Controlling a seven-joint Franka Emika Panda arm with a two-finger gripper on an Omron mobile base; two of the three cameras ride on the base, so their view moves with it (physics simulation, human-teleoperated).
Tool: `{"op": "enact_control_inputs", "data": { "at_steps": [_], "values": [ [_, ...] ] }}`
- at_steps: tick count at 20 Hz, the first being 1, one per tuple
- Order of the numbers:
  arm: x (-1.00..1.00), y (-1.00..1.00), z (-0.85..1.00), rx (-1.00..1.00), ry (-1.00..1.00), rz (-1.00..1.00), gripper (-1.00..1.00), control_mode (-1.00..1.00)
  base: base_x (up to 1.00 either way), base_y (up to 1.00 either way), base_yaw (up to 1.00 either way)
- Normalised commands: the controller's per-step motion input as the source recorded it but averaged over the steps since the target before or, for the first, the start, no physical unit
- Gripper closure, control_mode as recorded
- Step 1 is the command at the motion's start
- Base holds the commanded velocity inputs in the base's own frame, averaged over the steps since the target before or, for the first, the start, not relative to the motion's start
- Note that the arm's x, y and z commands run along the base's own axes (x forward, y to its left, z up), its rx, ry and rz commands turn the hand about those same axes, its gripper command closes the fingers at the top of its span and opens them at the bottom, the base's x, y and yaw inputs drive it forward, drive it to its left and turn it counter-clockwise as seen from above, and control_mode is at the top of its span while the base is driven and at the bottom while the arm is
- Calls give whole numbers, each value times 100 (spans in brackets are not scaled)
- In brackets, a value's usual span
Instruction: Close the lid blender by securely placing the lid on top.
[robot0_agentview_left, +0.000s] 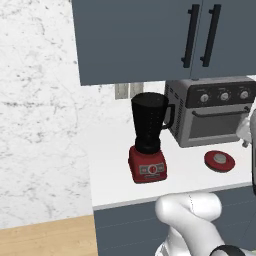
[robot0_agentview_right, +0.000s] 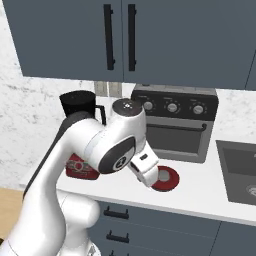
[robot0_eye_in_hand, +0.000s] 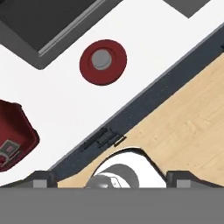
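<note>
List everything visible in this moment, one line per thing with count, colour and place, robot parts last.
blender: 1, black jar on red base, open top, on the counter left of the toaster oven.
lid: 1, red disc with grey knob, flat on the counter in front of the toaster oven.
toaster oven: 1, grey with three knobs, at the back of the counter.
counter: 1, white.
upper cabinets: dark blue-grey, black handles.
sink: 1, dark, at the counter's right end.
gripper: 1, dark tips apart, holding nothing, above the counter edge.
</note>
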Motion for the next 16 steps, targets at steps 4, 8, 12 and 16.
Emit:
{"op": "enact_control_inputs", "data": {
  "at_steps": [4, 8, 12, 16],
  "values": [
    [60, -36, -16, 0, 12, -2, -100, -100, 0, 0, 0],
    [45, -32, -22, 0, 6, 0, -100, -100, 0, 0, 0],
    [26, -28, -52, 0, 6, 0, -100, -100, 0, 0, 0],
    [19, -19, -69, 0, 7, 0, -100, -100, 0, 0, 0]
  ]
}}
